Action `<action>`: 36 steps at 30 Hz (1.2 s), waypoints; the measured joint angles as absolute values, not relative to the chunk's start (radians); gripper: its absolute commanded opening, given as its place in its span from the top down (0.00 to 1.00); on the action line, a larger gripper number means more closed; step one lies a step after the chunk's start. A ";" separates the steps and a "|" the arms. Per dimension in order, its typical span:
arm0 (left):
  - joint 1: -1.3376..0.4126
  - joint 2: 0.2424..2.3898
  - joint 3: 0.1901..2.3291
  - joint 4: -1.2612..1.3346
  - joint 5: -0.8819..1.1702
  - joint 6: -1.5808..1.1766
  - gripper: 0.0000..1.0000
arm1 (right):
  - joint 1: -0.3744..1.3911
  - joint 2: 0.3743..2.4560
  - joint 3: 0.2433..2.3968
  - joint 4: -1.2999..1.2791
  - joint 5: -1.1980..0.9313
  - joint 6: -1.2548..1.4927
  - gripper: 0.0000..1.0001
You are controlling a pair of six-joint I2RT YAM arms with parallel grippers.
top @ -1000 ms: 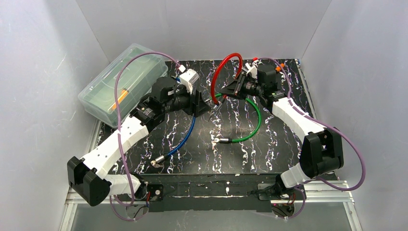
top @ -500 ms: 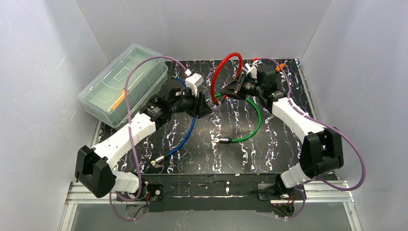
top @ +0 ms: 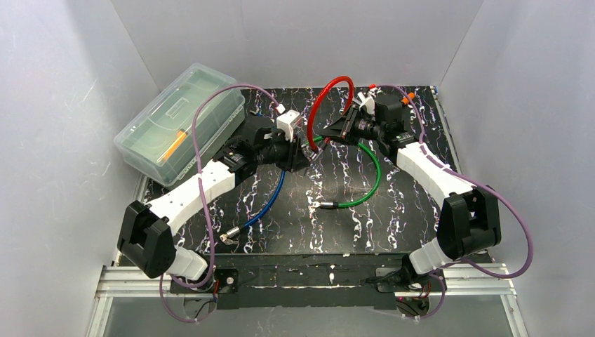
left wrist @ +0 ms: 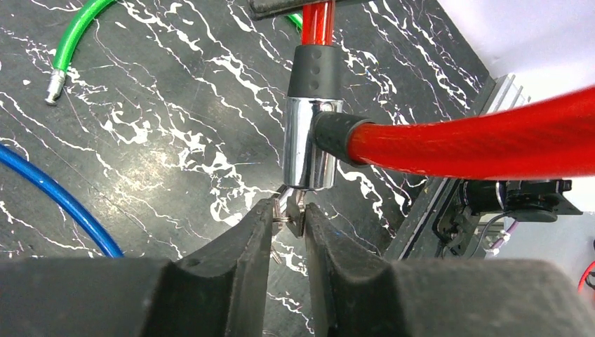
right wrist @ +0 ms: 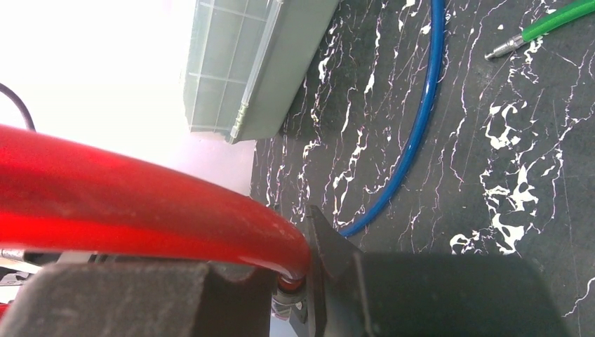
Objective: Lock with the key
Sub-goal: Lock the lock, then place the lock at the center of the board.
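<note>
A red cable lock (top: 313, 112) stands as a loop over the middle back of the table. My right gripper (top: 337, 130) is shut on the red cable (right wrist: 140, 203) just above the lock body and holds it up. In the left wrist view the chrome lock cylinder (left wrist: 309, 144) hangs upright with the cable's black end plugged into its side. The key (left wrist: 293, 213) sticks out of the cylinder's bottom. My left gripper (left wrist: 286, 210) has its fingers closed on the key's head from both sides, and in the top view it (top: 303, 151) sits just left of the lock.
A green cable (top: 372, 175) and a blue cable (top: 270, 200) lie on the black marbled table. A clear plastic box (top: 175, 119) stands at the back left. White walls enclose the table on three sides.
My left arm has swung right toward the lock and its jaws have narrowed onto the key. The right arm and the red loop have stayed still.
</note>
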State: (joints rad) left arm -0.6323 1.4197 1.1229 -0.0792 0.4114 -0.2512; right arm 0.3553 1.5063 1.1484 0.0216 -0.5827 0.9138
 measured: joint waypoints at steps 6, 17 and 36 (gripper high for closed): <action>-0.633 1.420 1.123 -0.074 0.416 -0.260 1.00 | 0.355 1.506 1.148 0.026 -0.583 0.915 0.99; -0.638 1.398 1.079 -0.038 0.418 -0.273 1.00 | 0.323 1.514 1.148 0.025 -0.616 0.931 0.99; -0.657 1.344 1.009 -0.124 0.411 -0.281 1.00 | 0.234 1.524 1.194 -0.001 -0.604 0.874 0.99</action>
